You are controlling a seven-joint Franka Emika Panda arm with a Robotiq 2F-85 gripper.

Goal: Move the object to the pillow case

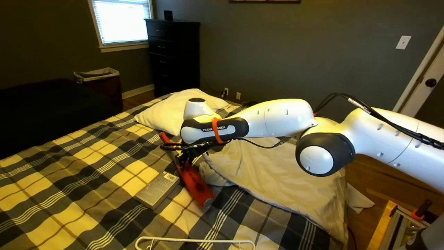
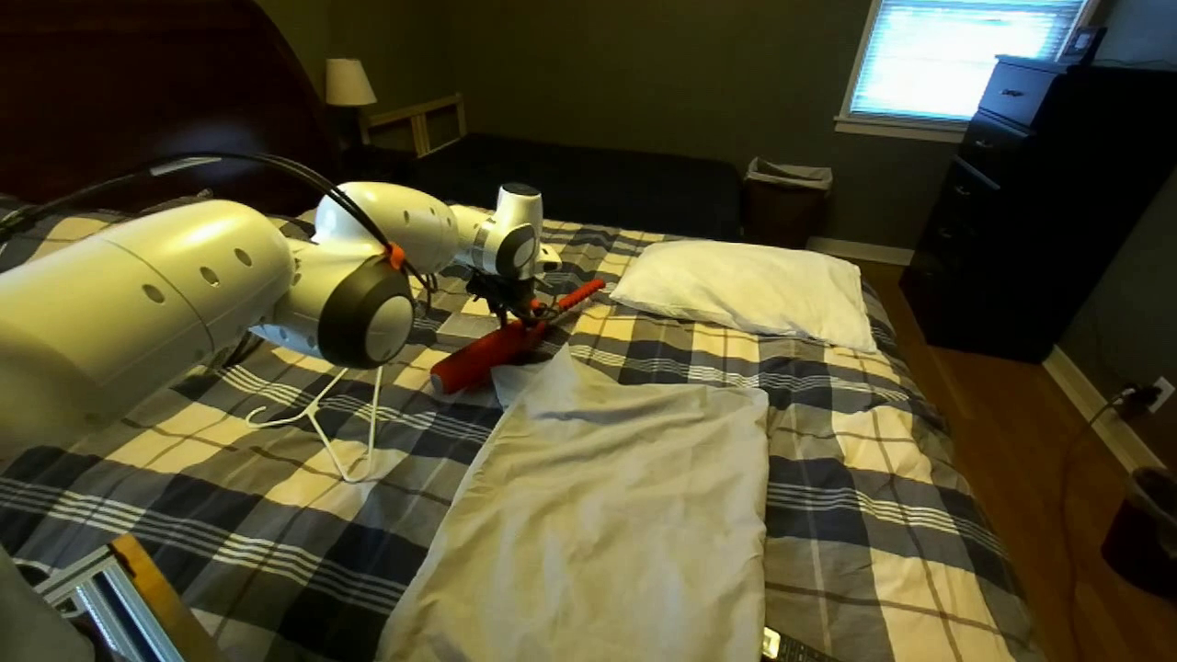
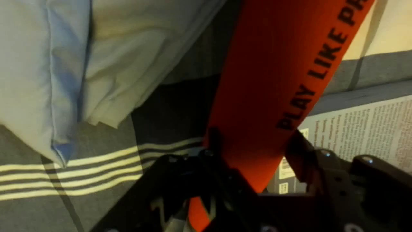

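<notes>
The object, a long orange-red bat-like stick with a wide flat head and black lettering (image 1: 196, 184), lies low over the plaid bed; it also shows in an exterior view (image 2: 478, 360) and the wrist view (image 3: 257, 96). My gripper (image 1: 183, 163) (image 2: 522, 319) (image 3: 252, 137) is at the head's narrow end, one finger on each side of it. Both fingers appear to touch its edges; whether they clamp it is unclear. The handle sticks out past the gripper. The limp beige pillow case (image 1: 277, 173) (image 2: 625, 515) (image 3: 128, 48) lies flat beside the object, its near corner folded.
A grey book (image 1: 158, 189) (image 2: 462, 328) (image 3: 363, 129) lies against the object's other side. A plump white pillow (image 1: 159, 114) (image 2: 745, 290) is beyond the handle. A white hanger (image 1: 194, 239) (image 2: 317, 418) and a dark remote (image 2: 793, 647) are also on the bed.
</notes>
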